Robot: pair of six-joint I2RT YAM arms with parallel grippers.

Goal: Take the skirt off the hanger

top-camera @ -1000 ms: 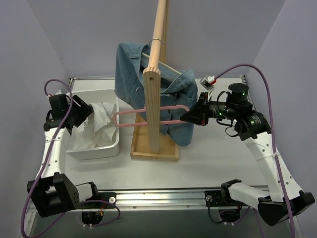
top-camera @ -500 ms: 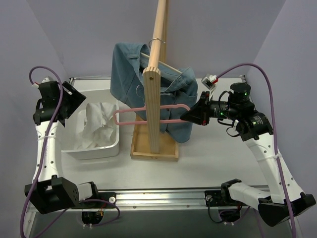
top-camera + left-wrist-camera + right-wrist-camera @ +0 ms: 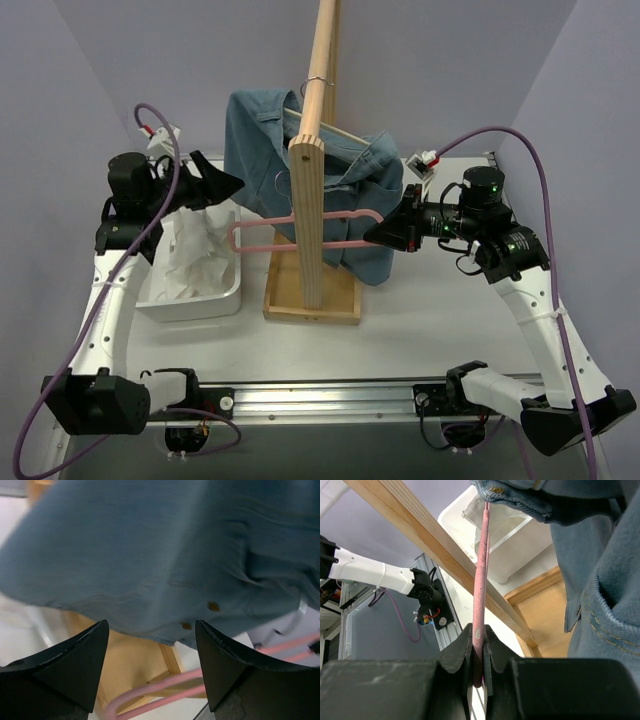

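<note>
Left of the wooden stand (image 3: 308, 240), the skirt (image 3: 195, 262) lies crumpled in a white tub (image 3: 190, 303), off the hanger (image 3: 482, 570), so the job looks all but done. Above the tub the left gripper (image 3: 220, 183) hovers, jaws wide and empty, pointing at the denim shirt (image 3: 260, 140) draped on the stand. The bare hanger lies level across the stand's post because the right gripper (image 3: 383, 235), right of the stand, has its jaws clamped on the hanger's end. Post and shirt hem crowd any pull-away over the desk (image 3: 420, 320).

arms (image 3: 105, 300): white links, black joints | cables (image 3: 541, 190): purple | left hand (image 3: 151, 625), right hand (image 3: 477, 630): black
</note>
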